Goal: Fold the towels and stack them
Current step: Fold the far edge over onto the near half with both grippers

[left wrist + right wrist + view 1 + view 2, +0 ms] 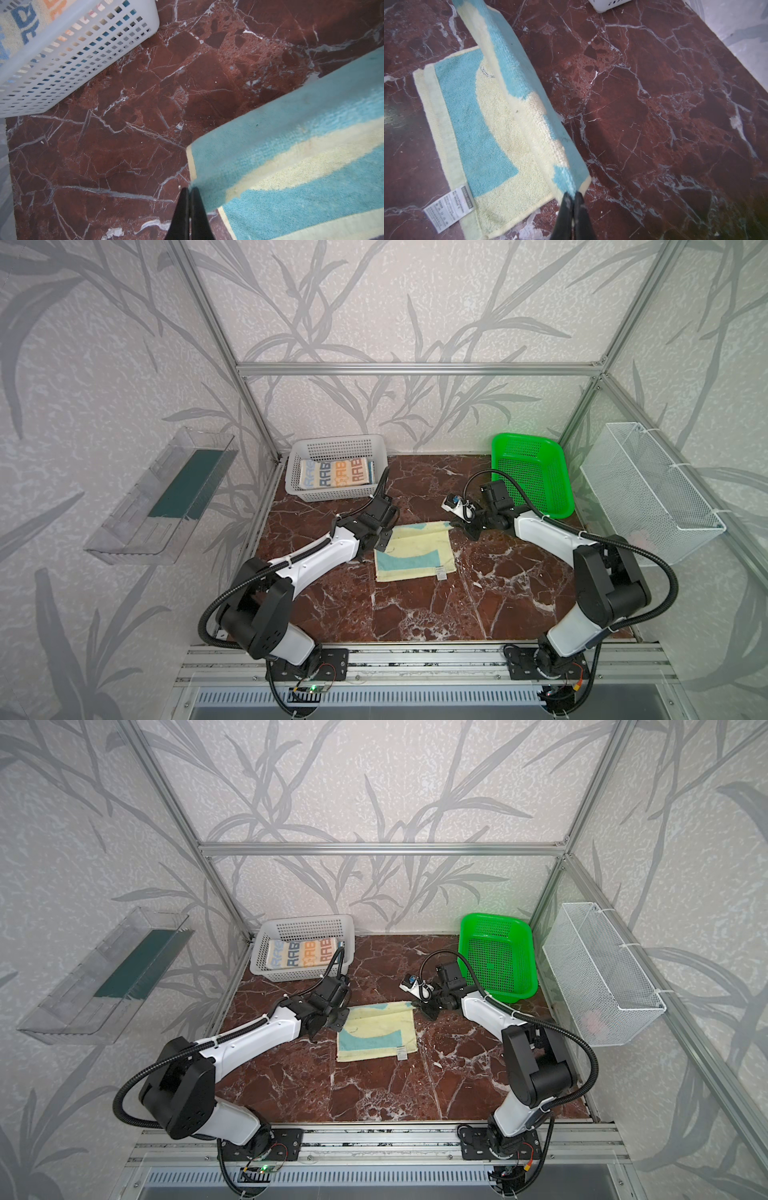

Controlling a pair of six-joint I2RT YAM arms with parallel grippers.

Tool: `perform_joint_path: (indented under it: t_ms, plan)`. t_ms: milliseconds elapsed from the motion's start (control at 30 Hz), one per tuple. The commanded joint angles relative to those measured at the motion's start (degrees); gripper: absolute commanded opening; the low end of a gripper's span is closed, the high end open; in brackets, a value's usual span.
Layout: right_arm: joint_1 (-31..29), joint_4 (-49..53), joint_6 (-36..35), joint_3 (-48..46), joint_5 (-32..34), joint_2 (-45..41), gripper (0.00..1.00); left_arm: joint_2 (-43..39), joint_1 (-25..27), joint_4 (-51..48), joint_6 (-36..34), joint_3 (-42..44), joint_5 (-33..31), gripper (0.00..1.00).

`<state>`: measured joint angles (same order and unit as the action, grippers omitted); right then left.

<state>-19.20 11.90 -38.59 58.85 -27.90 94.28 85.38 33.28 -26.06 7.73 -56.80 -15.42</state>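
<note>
**One towel mid-fold, one already in the basket**

Nearest the arm bases, the marble table (415, 614) is bare. Just beyond it lies the teal and pale yellow towel (415, 556), its near edge flat on the stone with a white care label (441, 572) at the near right corner.

The far edge of that towel is raised off the table. The left gripper (190, 190) is pinched tight on the far left corner, and the right gripper (572, 194) is clamped on the far right corner. In both wrist views the black fingers meet with only cloth between them, and the edge hangs taut from one to the other. This looks like the opening of a fold, with the far edge due to come over toward the near one (no crease is set so far).

Further back on the left stands a white basket (336, 443), and the striped towel (336, 479) with its "RABBIT" lettering lies folded flat inside. Blue shows through the basket's holes in the left wrist view, but I cannot tell whether that is a third cloth underneath. Back on the right, a green basket (524, 437) holds no towel that I can see.

By my reckoning, at least one towel is finished. This one needs its folds and then a place on the stack.
</note>
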Motion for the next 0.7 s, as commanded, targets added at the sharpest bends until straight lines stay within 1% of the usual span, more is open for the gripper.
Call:
perform_joint_path:
  t_ms: [0, 233, 500, 667]
  plan:
    - [-0.29, 3.98, 0.43, -1.34, -0.15, -2.53, 0.0, -2.53, 0.55, -2.76, 2.91, 1.39, 0.59, 0.0]
    - [-2.04, 8.32, 1.3, -4.16, 2.18, -4.75, 0.0, -4.75, 3.17, -5.07, 5.86, 3.04, 0.25, 0.0]
    - [-3.46, 11.29, 3.63, -7.49, 4.93, -9.28, 0.0, -7.11, 5.9, -7.13, 9.29, 5.42, -0.62, 0.0]
    - [-4.56, 13.36, 5.16, -8.21, 6.86, -10.29, 0.0, -8.52, 7.5, -7.33, 11.11, 7.11, -2.19, 0.0]
